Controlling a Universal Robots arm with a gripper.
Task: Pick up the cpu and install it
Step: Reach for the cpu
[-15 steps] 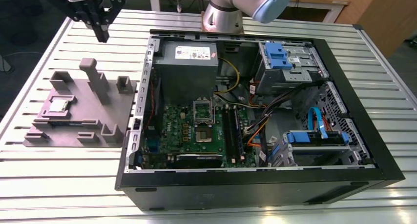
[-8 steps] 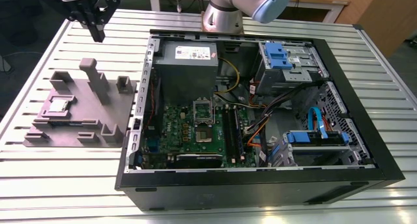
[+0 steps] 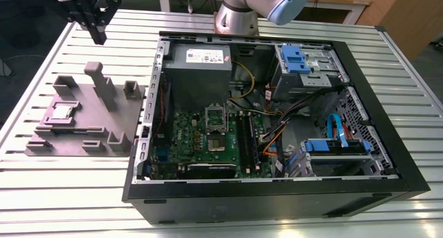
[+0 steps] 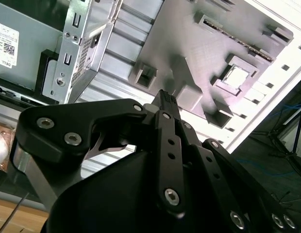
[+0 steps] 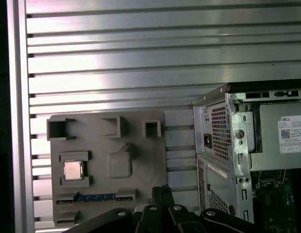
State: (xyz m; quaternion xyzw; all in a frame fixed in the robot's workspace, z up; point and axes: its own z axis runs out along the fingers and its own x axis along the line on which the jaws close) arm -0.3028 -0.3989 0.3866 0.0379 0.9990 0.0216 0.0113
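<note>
- One open computer case [image 3: 277, 186] takes the lower right of the exterior view, lying on the slatted metal table [image 3: 69, 196]. Its silver-framed socket [image 3: 216, 120] sits near the frame's centre, and its dark middle looks bare.
- Left of the case, the grey moulded plate [image 3: 93, 131] carries the cpu [image 3: 62, 112] in a square recess at middle left, with nothing touching it.
- Farthest off, at the upper left, the gripper [image 3: 99, 37] hangs over the table beyond the plate. It is well apart from the cpu, its jaws pressed together on nothing.
- The step in hand appears to be the approach before the pick; the chip is not yet grasped.
- A grasp would likely call for spreading the jaws and squaring up over the thin chip's edges.
</note>
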